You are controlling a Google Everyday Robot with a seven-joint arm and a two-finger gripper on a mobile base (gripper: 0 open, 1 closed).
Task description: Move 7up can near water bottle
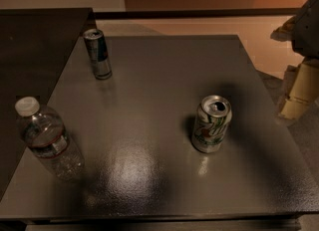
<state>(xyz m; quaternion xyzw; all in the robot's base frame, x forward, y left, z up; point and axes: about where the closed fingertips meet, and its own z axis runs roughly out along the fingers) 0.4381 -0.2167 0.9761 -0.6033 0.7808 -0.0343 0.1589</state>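
The 7up can (212,124) stands upright on the dark grey table (164,65), right of the middle, with its silver top opened. The water bottle (47,139) stands near the table's front left corner, with a white cap and a red-and-white label band. My gripper (299,95) hangs at the right edge of the view, beyond the table's right edge, to the right of the 7up can and a little farther back. It holds nothing that I can see. A wide stretch of table lies between the can and the bottle.
A taller slim dark blue-silver can (97,54) stands upright at the table's back left. A darker surface (35,46) adjoins the table on the left. Pale floor (259,41) lies behind and to the right of the table.
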